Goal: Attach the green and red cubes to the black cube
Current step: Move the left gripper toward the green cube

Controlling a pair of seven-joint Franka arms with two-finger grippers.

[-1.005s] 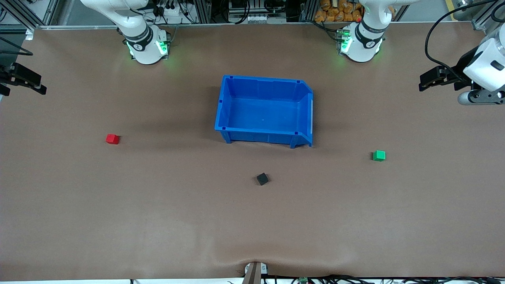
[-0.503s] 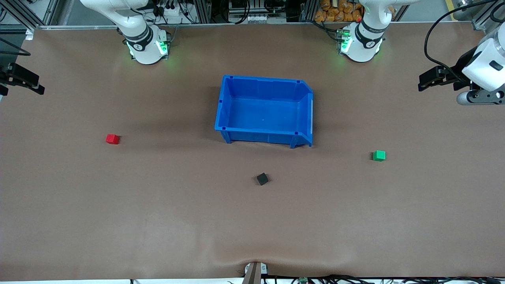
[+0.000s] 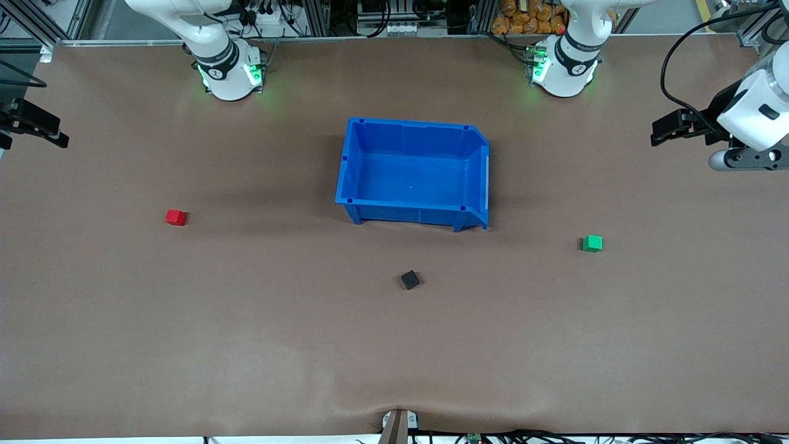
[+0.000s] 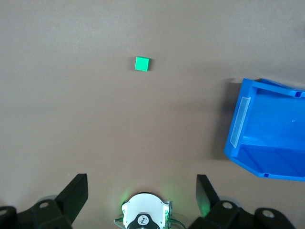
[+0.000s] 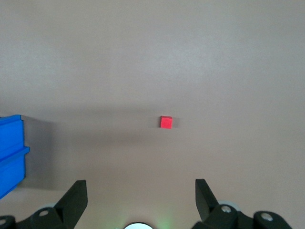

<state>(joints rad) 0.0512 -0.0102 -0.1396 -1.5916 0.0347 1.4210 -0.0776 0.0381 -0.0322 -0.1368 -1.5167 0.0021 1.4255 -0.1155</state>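
The black cube (image 3: 410, 280) lies on the brown table, nearer to the front camera than the blue bin. The red cube (image 3: 175, 217) (image 5: 166, 122) sits toward the right arm's end of the table. The green cube (image 3: 592, 243) (image 4: 141, 63) sits toward the left arm's end. All three lie well apart. My left gripper (image 3: 666, 128) (image 4: 141, 191) hangs open and empty high over the left arm's end of the table. My right gripper (image 3: 43, 126) (image 5: 139, 195) hangs open and empty over the right arm's end, partly cut off at the view's edge.
A large blue bin (image 3: 413, 125) (image 4: 267, 164) (image 5: 9, 143) stands empty mid-table between the two arm bases. The left arm's base (image 4: 143, 217) shows between the left gripper's fingers. A small fixture (image 3: 399, 422) sits at the table's front edge.
The left hand has drifted a little downward in the front view, and the right gripper has shifted slightly toward the view's edge. The cubes and the bin have not moved.
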